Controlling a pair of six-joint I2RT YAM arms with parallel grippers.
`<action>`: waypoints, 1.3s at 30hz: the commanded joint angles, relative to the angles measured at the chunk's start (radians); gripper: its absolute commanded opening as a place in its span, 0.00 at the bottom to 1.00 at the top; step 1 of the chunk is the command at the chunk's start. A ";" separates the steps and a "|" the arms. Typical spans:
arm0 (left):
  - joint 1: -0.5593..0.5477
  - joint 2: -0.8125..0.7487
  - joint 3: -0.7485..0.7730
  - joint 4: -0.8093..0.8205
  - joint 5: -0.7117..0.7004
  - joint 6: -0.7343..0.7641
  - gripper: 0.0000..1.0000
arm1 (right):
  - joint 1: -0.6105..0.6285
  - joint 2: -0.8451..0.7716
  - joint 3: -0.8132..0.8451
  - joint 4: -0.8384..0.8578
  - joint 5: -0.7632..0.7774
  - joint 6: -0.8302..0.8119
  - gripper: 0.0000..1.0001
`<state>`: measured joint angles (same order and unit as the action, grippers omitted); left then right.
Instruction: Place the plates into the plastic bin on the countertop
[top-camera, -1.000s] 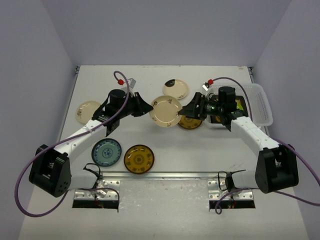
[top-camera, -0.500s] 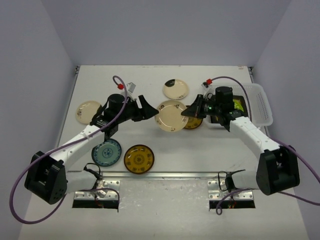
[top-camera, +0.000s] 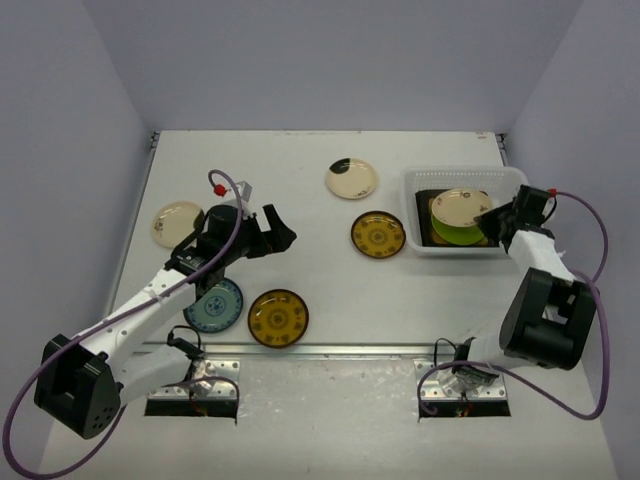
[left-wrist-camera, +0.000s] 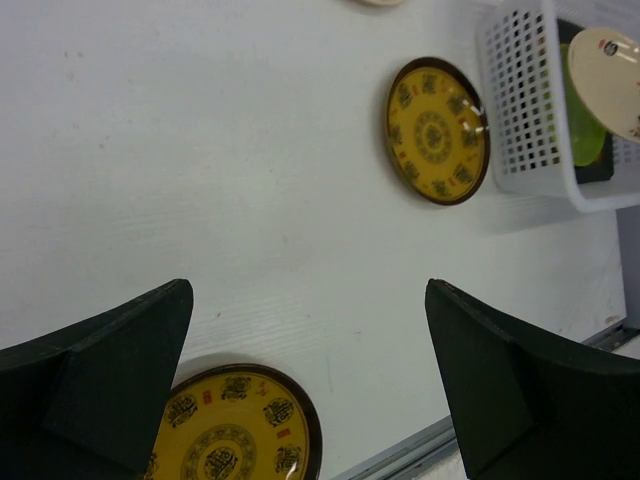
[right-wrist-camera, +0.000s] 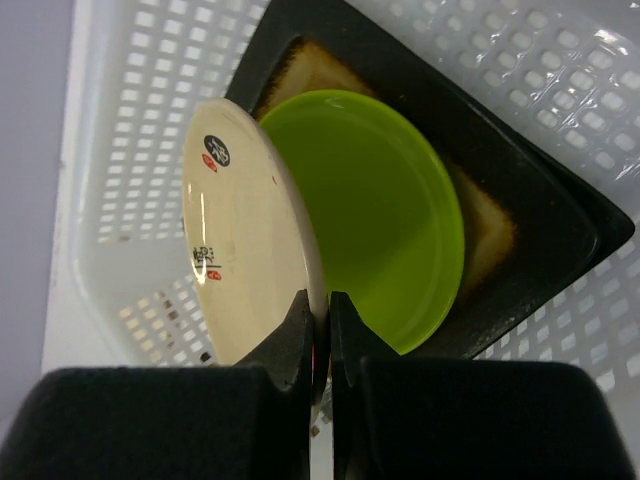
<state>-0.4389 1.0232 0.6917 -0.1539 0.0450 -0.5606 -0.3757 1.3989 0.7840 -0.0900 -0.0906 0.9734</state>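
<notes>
My right gripper is shut on the rim of a cream plate, held on edge and tilted inside the plastic bin. Under it lie a lime plate and a dark-rimmed square plate. From above, the held cream plate sits over the bin at the right of the countertop, with the right gripper at its right edge. My left gripper hangs open and empty left of centre, above the bare countertop beside an amber plate.
On the countertop lie a patterned amber plate left of the bin, a second amber one and a blue patterned one near the front strip, a cream plate at the left, and a cream plate with a dark patch farther back.
The cream plate passed from my left gripper to my right one at the table's middle. The right arm swung it right into the bin. The left gripper opened and drew back left.
</notes>
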 joint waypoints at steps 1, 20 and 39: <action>-0.004 0.026 -0.027 0.019 0.011 0.022 1.00 | 0.008 0.068 0.080 0.032 0.077 0.017 0.04; -0.001 0.423 0.232 0.202 -0.027 -0.058 1.00 | 0.017 -0.320 0.014 -0.179 0.005 -0.183 0.91; 0.064 1.341 1.125 0.018 0.084 -0.035 0.89 | 0.129 -0.638 -0.247 -0.001 -0.739 -0.165 0.98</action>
<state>-0.3945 2.2873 1.6865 -0.1052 0.0852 -0.6157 -0.2508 0.8161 0.5495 -0.1806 -0.7398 0.7933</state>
